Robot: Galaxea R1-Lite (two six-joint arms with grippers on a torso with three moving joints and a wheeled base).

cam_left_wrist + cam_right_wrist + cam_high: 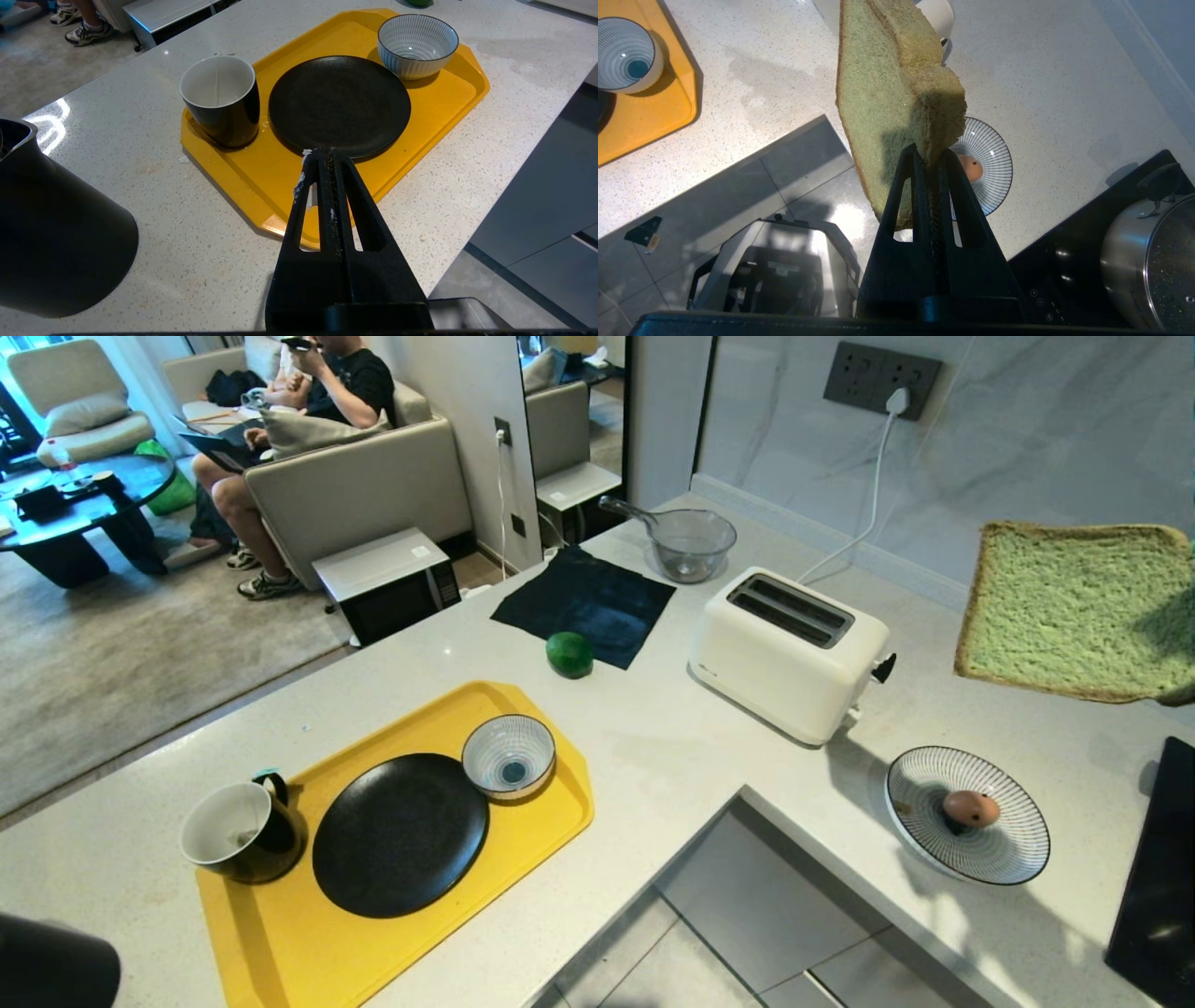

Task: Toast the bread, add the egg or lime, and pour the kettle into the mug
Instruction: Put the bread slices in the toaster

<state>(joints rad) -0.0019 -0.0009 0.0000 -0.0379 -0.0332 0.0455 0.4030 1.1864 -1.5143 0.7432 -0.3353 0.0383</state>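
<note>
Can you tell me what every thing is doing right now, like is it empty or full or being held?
bread: held up in the air by the right end effector, not in the toaster.
toaster: slots empty, plugged in.
mug: upright, with a tea bag inside.
black plate: empty.
striped bowl: empty.
egg: resting on the striped plate.
lime: lying on the counter.
left end effector: shut, holding nothing.

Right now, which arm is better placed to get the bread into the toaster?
The right. Its gripper is shut on the bread, held in the air just right of the toaster. The left gripper is shut and empty, over the yellow tray, far from the slots.
</note>
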